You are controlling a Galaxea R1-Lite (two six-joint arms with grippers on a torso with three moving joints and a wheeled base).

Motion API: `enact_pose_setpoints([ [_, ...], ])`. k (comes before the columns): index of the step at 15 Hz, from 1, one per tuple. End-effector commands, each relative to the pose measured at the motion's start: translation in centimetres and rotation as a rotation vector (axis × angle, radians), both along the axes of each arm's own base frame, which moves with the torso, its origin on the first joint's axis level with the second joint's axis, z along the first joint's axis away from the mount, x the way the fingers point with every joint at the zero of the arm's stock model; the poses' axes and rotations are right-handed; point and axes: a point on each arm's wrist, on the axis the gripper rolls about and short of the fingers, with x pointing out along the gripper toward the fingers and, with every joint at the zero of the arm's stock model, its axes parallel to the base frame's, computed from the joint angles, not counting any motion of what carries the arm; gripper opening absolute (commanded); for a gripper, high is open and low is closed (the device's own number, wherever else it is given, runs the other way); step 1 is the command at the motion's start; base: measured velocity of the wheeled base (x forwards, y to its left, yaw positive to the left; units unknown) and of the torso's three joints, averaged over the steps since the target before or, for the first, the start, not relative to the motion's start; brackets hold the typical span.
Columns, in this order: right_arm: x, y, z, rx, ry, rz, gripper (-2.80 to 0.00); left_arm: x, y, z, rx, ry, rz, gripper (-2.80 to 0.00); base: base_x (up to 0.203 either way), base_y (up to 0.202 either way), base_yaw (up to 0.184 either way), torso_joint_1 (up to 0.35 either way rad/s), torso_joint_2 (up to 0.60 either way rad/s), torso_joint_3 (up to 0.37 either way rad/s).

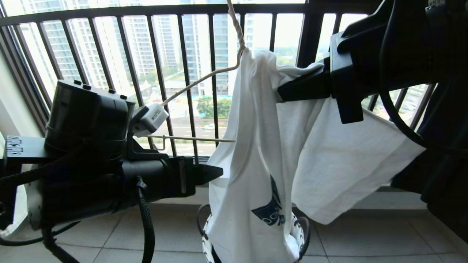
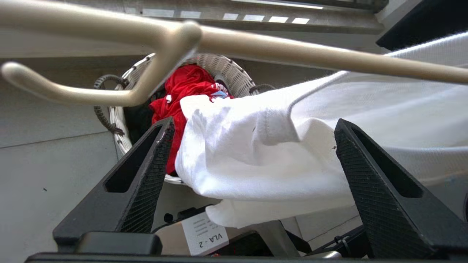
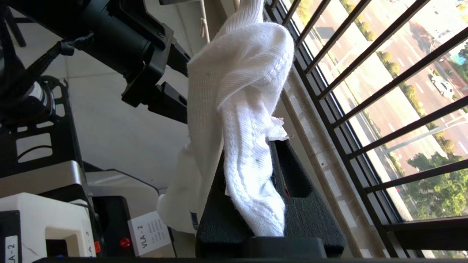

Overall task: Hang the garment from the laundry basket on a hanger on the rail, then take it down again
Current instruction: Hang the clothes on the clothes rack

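Note:
The garment (image 1: 252,153), a white T-shirt with a dark blue graphic, hangs bunched from the neck of the cream hanger (image 1: 204,77). One bare hanger arm sticks out toward my left arm. My right gripper (image 1: 283,93) is shut on a fold of the shirt near its top, and the white cloth (image 3: 241,80) is pinched between its jaws (image 3: 270,144). My left gripper (image 1: 215,172) is open beside the shirt's left side. In the left wrist view the cloth (image 2: 263,153) lies between the spread fingers (image 2: 254,124) without being pinched. The laundry basket (image 1: 303,233) stands under the shirt. The rail is out of view.
Black window bars (image 1: 186,73) run close behind the hanger. A red garment (image 2: 182,87) lies in the basket (image 2: 226,67). Grey floor tiles (image 1: 365,237) lie around the basket. My own base, with a white label (image 3: 148,233), is below the arms.

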Motion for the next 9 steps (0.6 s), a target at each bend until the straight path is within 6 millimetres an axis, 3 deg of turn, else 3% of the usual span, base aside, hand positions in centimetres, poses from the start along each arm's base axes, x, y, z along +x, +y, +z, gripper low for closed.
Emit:
enact_pose_setpoints([
  [1,-0.92,0.17,0.35,0.006,-0.010,0.029,-2.80,0.89,-0.83,-0.98,0.016,-0.020,0.053,0.00,0.000,0.000,0.000,0.000,0.00,0.000],
  [9,-0.98,0.34,0.37,-0.002,-0.023,0.012,-2.80,1.07,-0.96,-1.47,0.052,-0.029,0.084,0.00,0.000,0.000,0.000,0.000,0.00,0.000],
])
